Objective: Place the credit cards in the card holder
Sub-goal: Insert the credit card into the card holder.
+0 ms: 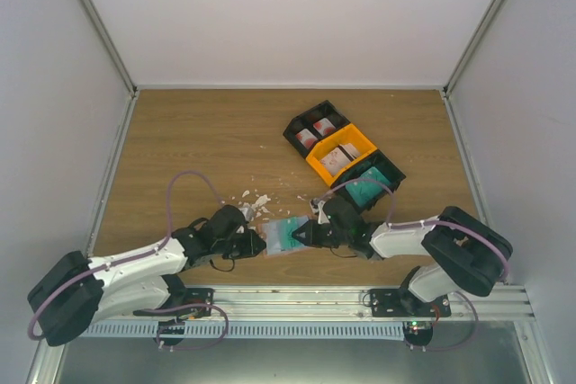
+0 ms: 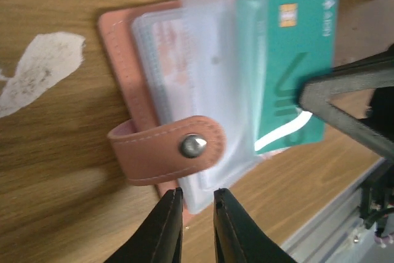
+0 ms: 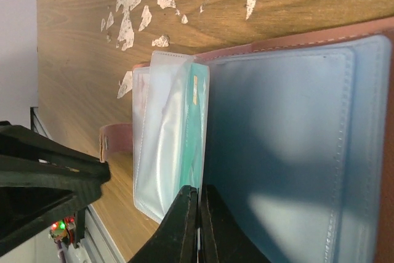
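Salmon-pink card holder (image 2: pixel 132 72): lies open and flat on the counter (image 1: pixel 180 150), close to the near edge, about midway between the left and right edges. Snap strap (image 2: pixel 169 149) sticks out from one side. Clear sleeves (image 2: pixel 212 84) are fanned up off the cover.

Teal credit card (image 2: pixel 295 53): chip end and most of the face are exposed, with one long edge tucked among the sleeves. Not yet seated. Cannot tell whether it is inside a pocket mouth or only between two leaves.

Right end effector (image 3: pixel 198 214): jaws closed to a sliver, pinching the teal card by its edge. In the left wrist view one of its fingers (image 2: pixel 345 90) lies against the card face.

Left end effector (image 2: pixel 198 210): narrow gap, with the lower edge of the sleeve stack between the tips. Reads as still opening, not pinning the holder down.

Step in hand, as judged: feeding this card into a sleeve.
- Hold the card flat to the pocket and push straight along it.
- Let the left jaws anchor the holder so it does not skate on the wood.
- The sleeves look floppy, so a leading corner could snag a leaf and buckle it.
- Release only once the card is mostly covered.

Outward:
- White scraps (image 1: pixel 256 200) are scattered just beyond the holder.
- Toward the right edge stands a diagonal row of bins. A black bin (image 1: pixel 290 132) holds white-and-red cards (image 1: pixel 308 138), then come an orange bin (image 1: pixel 360 138) and a second black bin (image 1: pixel 394 171) holding more teal cards (image 1: pixel 364 191).
- Plenty left to load.
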Controlling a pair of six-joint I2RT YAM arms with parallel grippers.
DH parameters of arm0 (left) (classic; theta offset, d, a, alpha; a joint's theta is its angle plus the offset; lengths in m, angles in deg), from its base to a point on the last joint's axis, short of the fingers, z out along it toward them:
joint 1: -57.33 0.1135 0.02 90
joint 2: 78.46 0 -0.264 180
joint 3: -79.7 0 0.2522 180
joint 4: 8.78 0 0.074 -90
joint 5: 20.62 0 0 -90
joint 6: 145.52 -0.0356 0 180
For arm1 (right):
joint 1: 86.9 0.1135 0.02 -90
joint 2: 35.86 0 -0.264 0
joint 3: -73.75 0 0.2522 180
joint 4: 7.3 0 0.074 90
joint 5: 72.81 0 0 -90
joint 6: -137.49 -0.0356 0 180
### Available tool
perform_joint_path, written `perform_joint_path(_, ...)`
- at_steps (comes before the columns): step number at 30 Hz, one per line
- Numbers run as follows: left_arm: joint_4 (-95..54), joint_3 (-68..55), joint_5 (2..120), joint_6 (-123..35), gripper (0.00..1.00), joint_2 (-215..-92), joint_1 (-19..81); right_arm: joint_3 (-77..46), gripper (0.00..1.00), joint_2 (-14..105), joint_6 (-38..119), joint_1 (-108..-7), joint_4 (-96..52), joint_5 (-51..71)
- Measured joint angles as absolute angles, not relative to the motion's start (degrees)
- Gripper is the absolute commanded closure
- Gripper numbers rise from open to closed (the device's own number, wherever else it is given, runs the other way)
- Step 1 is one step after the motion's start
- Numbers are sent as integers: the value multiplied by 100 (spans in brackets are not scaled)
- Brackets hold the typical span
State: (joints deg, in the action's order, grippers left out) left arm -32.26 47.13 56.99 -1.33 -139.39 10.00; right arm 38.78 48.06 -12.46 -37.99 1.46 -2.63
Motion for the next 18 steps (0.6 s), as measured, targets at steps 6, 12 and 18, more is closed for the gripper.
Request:
perform_joint_path(6, -3031, 4750, 5627, -233, 65, -13657, 986, 3850, 96, 4905, -774, -3804, 201, -344)
perform_joint_path(12, -2922, 4764, 5516, -249, 65, -14000, 980, 3762, 95, 5003, -437, -3804, 170, -427)
perform_joint_path(18, -2845, 4766, 5330, -255, 80, -14392, 980, 3836, 95, 5003, -483, -3806, 323, -503)
